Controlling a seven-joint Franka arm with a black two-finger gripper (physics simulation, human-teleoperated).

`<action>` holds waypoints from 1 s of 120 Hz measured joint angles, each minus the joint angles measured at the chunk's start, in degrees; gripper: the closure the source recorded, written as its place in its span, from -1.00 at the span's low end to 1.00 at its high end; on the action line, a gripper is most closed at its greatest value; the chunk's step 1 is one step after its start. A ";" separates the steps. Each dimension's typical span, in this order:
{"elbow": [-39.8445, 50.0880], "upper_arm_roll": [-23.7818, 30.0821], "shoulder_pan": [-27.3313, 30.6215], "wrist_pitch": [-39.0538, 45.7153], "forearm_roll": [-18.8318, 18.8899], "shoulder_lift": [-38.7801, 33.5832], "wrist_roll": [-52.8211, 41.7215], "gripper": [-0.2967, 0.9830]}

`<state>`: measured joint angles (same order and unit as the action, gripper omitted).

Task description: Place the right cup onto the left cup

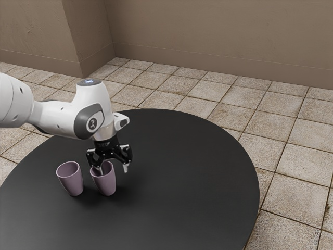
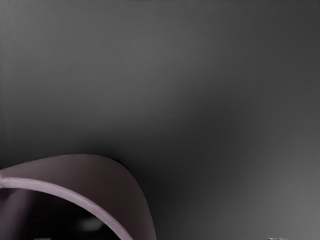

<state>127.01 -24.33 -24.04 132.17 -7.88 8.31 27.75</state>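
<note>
Mauve, with a wide mouth facing up, one cup (image 1: 106, 185) stands upright on the round black table (image 1: 182, 177), in the lower left part of the exterior view and right under the robot's hand. A second mauve cup (image 1: 73, 184) of the same shape stands just beside it, toward the exterior view's left edge, upright too. A narrow strip of tabletop lies between the two, and neither is stacked on the other.

The black gripper (image 1: 113, 169) points down at the nearer cup with its fingers spread apart. One finger reaches to the cup's mouth, while the other hangs outside, on the exterior view's right of the rim. The cup's wall lies between them, unpinched.

In the wrist view, the lower left corner has the curved pale rim, a piece of the outer wall and the dark inside of a cup; dark tabletop spreads over the rest.

The white arm (image 1: 60, 117) comes in from the exterior view's left edge. Square beige floor tiles (image 1: 276, 177) surround the table, and a brown wall (image 1: 208, 36) runs along the top of that view.
</note>
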 joint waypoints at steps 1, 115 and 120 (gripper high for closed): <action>0.04 0.00 0.04 0.01 0.00 0.01 0.07 -0.25; 0.35 -0.13 0.25 -0.22 0.44 -0.33 4.70 0.68; 0.31 -0.13 0.21 -0.36 0.57 -0.45 4.86 0.68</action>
<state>127.32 -24.47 -23.83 131.81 -7.31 7.86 32.61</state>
